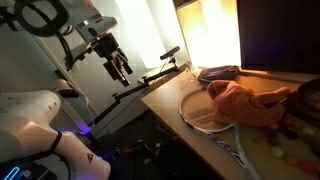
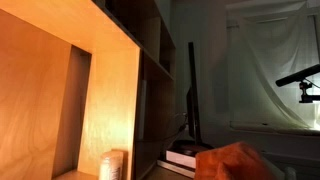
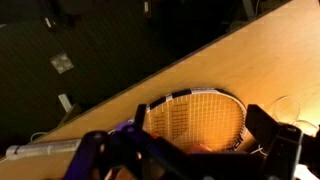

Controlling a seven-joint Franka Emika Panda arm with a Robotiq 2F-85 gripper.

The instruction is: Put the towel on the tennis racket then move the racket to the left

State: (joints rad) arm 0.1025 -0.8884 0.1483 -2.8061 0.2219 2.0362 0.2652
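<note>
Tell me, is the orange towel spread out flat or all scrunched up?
Scrunched up. The towel sits in a lumpy heap with folds and bumps, lying partly over the racket, not laid out flat.

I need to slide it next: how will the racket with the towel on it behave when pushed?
The racket looks stiff and lies flat on the table, so it should slide as one piece, not roll. It is long, so an off-centre push would likely pivot it. The towel sits bunched and loose on it, and may slip off.
</note>
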